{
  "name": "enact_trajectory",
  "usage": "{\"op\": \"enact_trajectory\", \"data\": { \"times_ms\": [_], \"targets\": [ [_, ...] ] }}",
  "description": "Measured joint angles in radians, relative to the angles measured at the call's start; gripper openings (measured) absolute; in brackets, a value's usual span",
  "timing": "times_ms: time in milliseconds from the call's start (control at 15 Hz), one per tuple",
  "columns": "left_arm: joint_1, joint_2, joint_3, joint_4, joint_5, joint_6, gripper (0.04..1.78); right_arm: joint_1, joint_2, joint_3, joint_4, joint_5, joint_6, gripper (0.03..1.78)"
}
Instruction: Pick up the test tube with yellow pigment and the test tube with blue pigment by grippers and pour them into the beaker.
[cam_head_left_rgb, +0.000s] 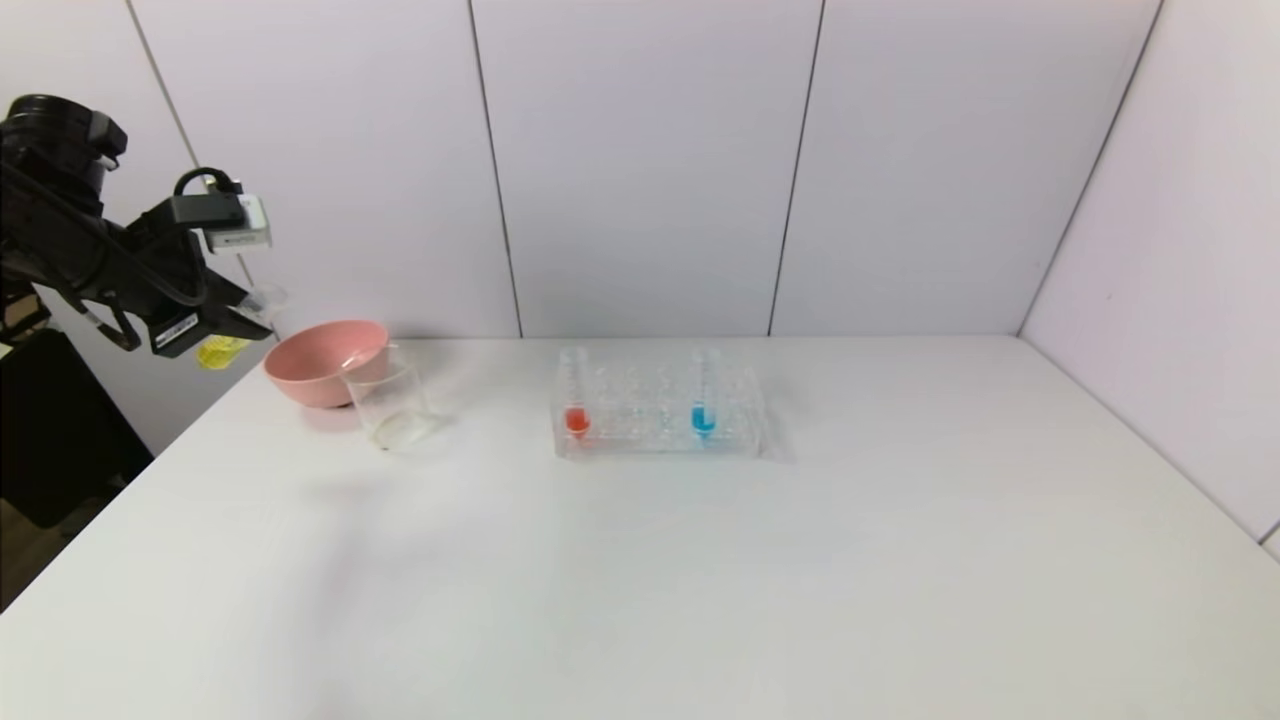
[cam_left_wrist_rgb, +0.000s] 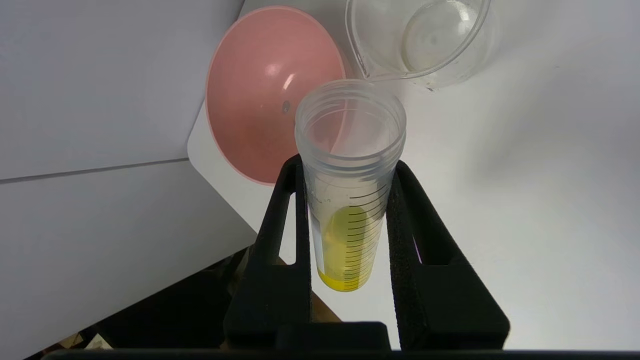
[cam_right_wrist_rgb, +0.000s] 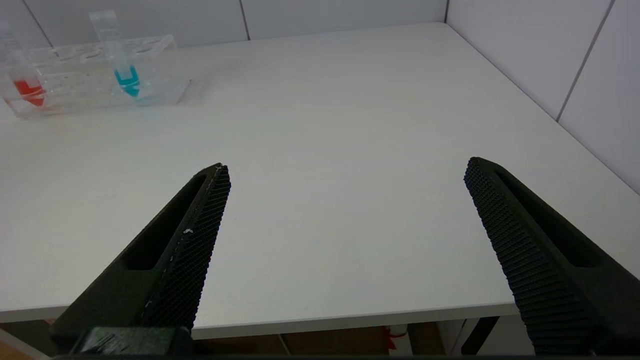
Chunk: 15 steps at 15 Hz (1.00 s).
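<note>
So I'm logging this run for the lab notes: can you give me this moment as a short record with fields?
left tool: shut on the yellow tube, held off the table's left edge, beside the pink bowl
right tool: open, holding nothing, over the table's near edge
beaker: upright beside the bowl, no coloured liquid visible
blue tube: standing in the clear rack
red tube: in the same rack

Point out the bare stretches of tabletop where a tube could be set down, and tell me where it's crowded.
Bare: the table in front of the tube rack to the near edge, and from the rack's right to the right wall. A narrower bare gap separates the rack and beaker. Crowded: the far left corner, where the beaker stands against the pink bowl.
</note>
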Motion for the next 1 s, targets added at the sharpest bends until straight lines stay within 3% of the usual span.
{"op": "enact_trajectory", "data": {
  "times_ms": [400,1000],
  "targets": [
    [-0.001,0.068,-0.012,-0.045,0.073,0.106,0.45,0.000,0.000,0.000,0.000,0.000,0.000,1.71],
    [-0.047,0.084,-0.014,-0.045,0.076,0.222,0.45,0.000,0.000,0.000,0.000,0.000,0.000,1.71]
  ]
}}
